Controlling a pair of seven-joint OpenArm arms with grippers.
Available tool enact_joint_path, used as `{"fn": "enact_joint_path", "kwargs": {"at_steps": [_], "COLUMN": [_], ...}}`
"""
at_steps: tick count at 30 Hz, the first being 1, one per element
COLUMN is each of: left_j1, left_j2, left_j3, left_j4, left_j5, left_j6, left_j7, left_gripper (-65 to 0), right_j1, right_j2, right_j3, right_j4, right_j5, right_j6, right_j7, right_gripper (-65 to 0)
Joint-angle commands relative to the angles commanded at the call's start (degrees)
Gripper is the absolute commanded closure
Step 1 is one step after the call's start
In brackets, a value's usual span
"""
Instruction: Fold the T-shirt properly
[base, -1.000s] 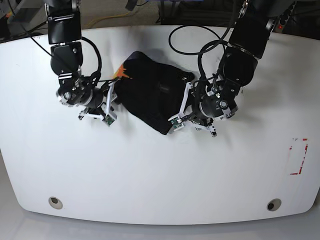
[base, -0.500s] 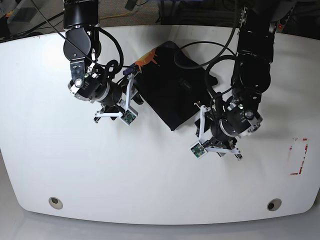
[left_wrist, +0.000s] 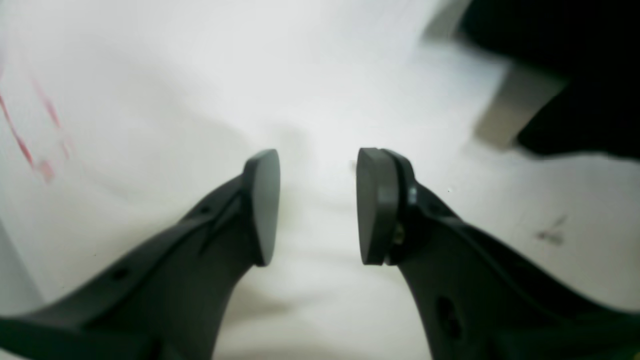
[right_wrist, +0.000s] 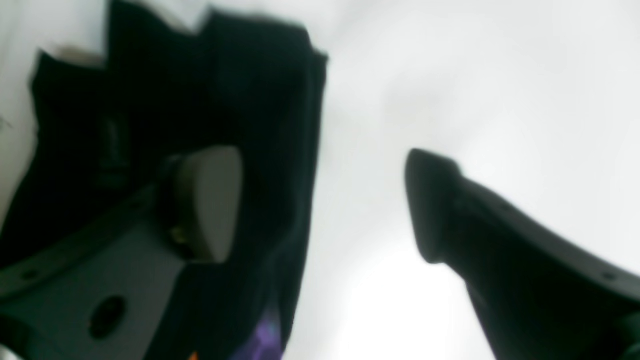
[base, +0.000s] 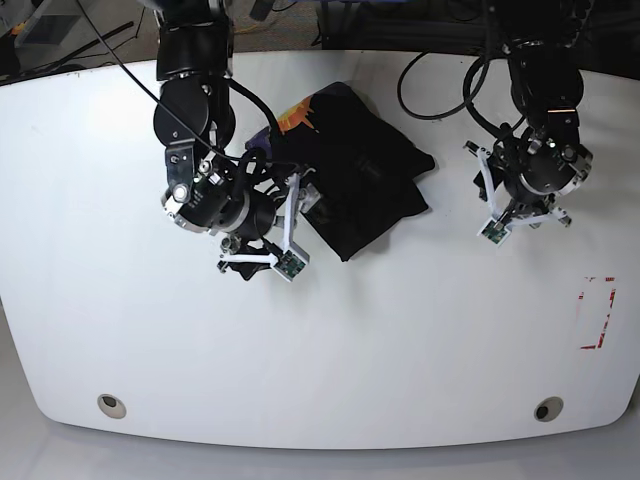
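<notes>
Both grippers empty: left gripper (left_wrist: 317, 205) narrowly parted over bare white table (base: 300, 350), right gripper (right_wrist: 325, 205) gaping beside the folded black cloth T-shirt (base: 355, 175). Risk: that near finger snagging its edge and undoing the fold.

The left gripper (base: 522, 212) has let go and pulled away to the right of the T-shirt (base: 362, 180). The right gripper (base: 275, 238) has shifted right along its left edge. The T-shirt now lies farther back.

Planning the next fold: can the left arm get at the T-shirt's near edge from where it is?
Probably yes. The left pincer is open and empty over bare table, apart from the T-shirt, with nothing lying between them. The right pincer sits at the shirt's opposite edge.
</notes>
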Motion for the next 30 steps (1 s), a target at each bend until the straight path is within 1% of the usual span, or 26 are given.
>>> {"fn": "enact_joint_path", "kwargs": {"at_steps": [2, 3, 5, 7, 8, 9, 12, 14, 15, 16, 19, 22, 23, 25, 26, 27, 28, 30], "left_j1": [0.97, 1.41, 2.11, 2.2, 2.46, 2.46, 2.55, 2.55, 2.55, 2.55, 2.55, 2.55, 2.55, 2.29, 2.2, 2.11, 2.02, 2.02], "left_j2": [0.35, 1.05, 2.64, 3.96, 5.01, 5.45, 7.65, 9.14, 9.85, 10.73, 11.69, 11.96, 11.96, 12.04, 12.04, 12.04, 12.13, 12.13], "left_j3": [-1.49, -2.37, -3.69, -3.69, -3.69, -3.69, -3.69, -3.69, -3.69, -3.69, -3.34, -0.26, 0.26, 0.7, 0.97, 1.05, 1.58, 3.43], "left_j4": [0.0, 0.0, 0.0, 0.0, 0.0, 0.0, 0.0, 0.0, 0.0, -0.09, -0.44, -2.02, -2.64, -4.31, -4.75, -5.45, -6.07, -6.86], "left_j5": [0.0, 0.0, 0.0, 0.0, 0.0, 0.0, 0.0, 0.0, 0.0, 0.0, 0.09, 0.09, 0.18, 0.18, 0.09, 0.09, 0.09, 0.09], "left_j6": [0.0, 0.0, 0.0, 0.0, 0.0, 0.0, 0.0, 0.0, 0.0, 0.0, 0.0, 0.0, 0.0, 0.0, 0.0, 0.0, 0.0, 0.0], "left_j7": [0.0, 0.0, 0.0, 0.0, 0.0, 0.0, 0.0, 0.0, 0.09, 0.09, 0.09, 0.09, 0.09, 0.09, 0.09, 0.09, 0.09, 0.09], "left_gripper": [-24.0, -24.2, -24.2, -24.3, -25.0, -26.2, -37.8, -42.9, -44.0, -43.9, -43.9, -43.9, -43.9, -43.8, -43.2, -41.1, -39.6, -38.2], "right_j1": [1.58, 2.64, 4.13, 5.63, 6.59, 7.03, 8.88, 9.49, 9.76, 9.85, 10.29, 10.81, 10.9, 10.9, 10.9, 10.9, 10.9, 10.81], "right_j2": [-0.7, -1.23, -1.76, -1.76, -1.76, -1.76, -1.76, -1.76, -1.76, -1.76, -1.76, -1.76, -1.76, -1.67, -1.67, -1.67, -1.67, -1.67], "right_j3": [0.0, 0.0, 0.0, 0.0, 0.0, 0.0, 0.0, 0.09, 0.18, 0.18, 0.09, 0.09, 0.18, 0.18, 0.18, 0.18, 0.18, 0.18], "right_j4": [-3.08, -5.19, -9.49, -12.4, -14.59, -15.65, -19.6, -21.01, -21.54, -21.98, -23.12, -24.7, -25.32, -26.2, -26.37, -26.37, -26.37, -26.11], "right_j5": [0.09, 0.35, 3.08, 6.07, 8.26, 9.32, 12.22, 13.1, 13.36, 13.1, 13.1, 13.1, 13.1, 13.1, 13.1, 13.1, 13.1, 13.27], "right_j6": [0.0, 0.0, 0.0, 0.0, 0.0, 0.0, 0.0, 0.0, 0.0, 0.0, 0.0, 0.0, 0.0, 0.0, 0.0, 0.0, 0.0, 0.0], "right_j7": [-0.79, -1.23, -1.49, -1.49, -1.49, -1.49, -1.41, -1.32, -1.32, -1.23, -0.35, 0.7, 1.14, 1.67, 1.76, 1.93, 1.93, 1.93], "right_gripper": [-50.9, -50.9, -50.9, -50.9, -50.9, -50.9, -50.9, -50.9, -50.9, -50.9, -50.9, -49.9, -48.0, -41.9, -38.8, -35.8, -34.4, -34.1]}}
